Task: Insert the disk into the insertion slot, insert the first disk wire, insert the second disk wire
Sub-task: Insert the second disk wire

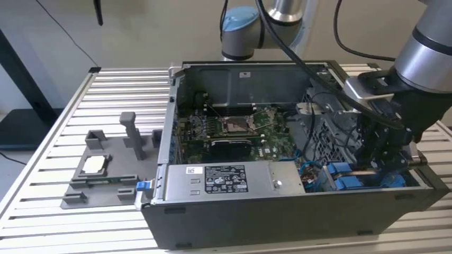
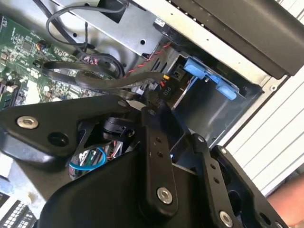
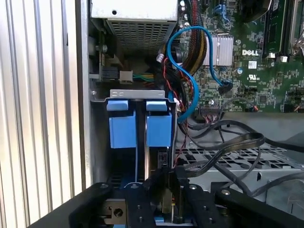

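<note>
Down at the blue-clipped insertion slot (image 3: 137, 123) in the computer case (image 1: 282, 211), the gripper (image 3: 164, 192) hangs, its grasp unreadable, with loose black wires (image 3: 228, 147) apparently unplugged beside it.

The exterior view is looking down from above at an angle, standing back far enough to be taking in the whole open computer case (image 1: 282, 159), the slatted table (image 1: 120, 95) and the arm. The 2 wrist views are riding close inside the case, the first wrist view facing down onto the blue clips (image 3: 138, 128) and the motherboard (image 3: 256, 61). The second wrist view is peering past the gripper's black linkage (image 2: 156, 156) at the blue clips (image 2: 209, 76), which all 3 views are sharing.
</note>
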Robot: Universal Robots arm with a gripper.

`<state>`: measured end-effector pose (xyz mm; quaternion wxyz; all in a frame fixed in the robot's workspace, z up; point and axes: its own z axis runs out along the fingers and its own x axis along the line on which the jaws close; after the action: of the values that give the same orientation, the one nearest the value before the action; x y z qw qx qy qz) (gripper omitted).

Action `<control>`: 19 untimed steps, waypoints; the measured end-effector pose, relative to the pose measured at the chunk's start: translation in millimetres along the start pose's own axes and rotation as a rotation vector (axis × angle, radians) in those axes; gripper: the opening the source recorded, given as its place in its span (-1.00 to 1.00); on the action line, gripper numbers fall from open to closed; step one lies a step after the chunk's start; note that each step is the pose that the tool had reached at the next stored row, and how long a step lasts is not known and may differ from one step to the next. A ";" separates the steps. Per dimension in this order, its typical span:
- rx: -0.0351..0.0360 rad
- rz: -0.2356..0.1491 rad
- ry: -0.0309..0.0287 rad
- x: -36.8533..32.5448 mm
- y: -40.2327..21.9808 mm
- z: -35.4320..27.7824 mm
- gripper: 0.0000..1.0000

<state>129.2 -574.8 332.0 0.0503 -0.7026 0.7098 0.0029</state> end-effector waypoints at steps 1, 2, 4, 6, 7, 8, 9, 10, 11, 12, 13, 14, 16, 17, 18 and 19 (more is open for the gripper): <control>-0.0004 0.000 -0.0017 -0.1 -0.1 -1.7 -0.53; -0.0014 0.000 -0.0028 -0.3 -0.2 -4.5 -0.53; -0.0044 0.001 -0.0039 -0.6 -0.6 -9.2 -0.53; -0.0059 0.001 -0.0034 -0.7 -0.6 -10.8 -0.53; -0.0060 0.001 -0.0035 -0.7 -0.6 -10.8 -0.53; -0.0061 0.001 -0.0035 -0.7 -0.7 -10.8 -0.53; -0.0061 0.001 -0.0033 -0.7 -0.7 -10.9 -0.53; -0.0063 0.001 -0.0030 -0.9 -0.8 -12.4 -0.53; -0.0063 0.001 -0.0037 -1.1 -1.0 -15.5 -0.53; -0.0063 0.001 -0.0056 -1.3 -1.2 -18.4 -0.53; -0.0064 0.001 -0.0074 -1.5 -1.4 -21.0 -0.53; -0.0064 0.001 -0.0096 -1.7 -1.5 -23.5 -0.53; -0.0064 0.001 -0.0161 -2.0 -1.3 -27.5 -0.53; -0.0064 0.002 -0.0186 -2.2 -1.1 -29.9 -0.53; -0.0065 0.002 -0.0211 -2.4 -1.0 -32.4 -0.53; -0.0065 0.002 -0.0232 -2.6 -0.9 -35.2 -0.53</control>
<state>127.7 -574.9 367.2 0.0562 -0.7020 0.7098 0.0134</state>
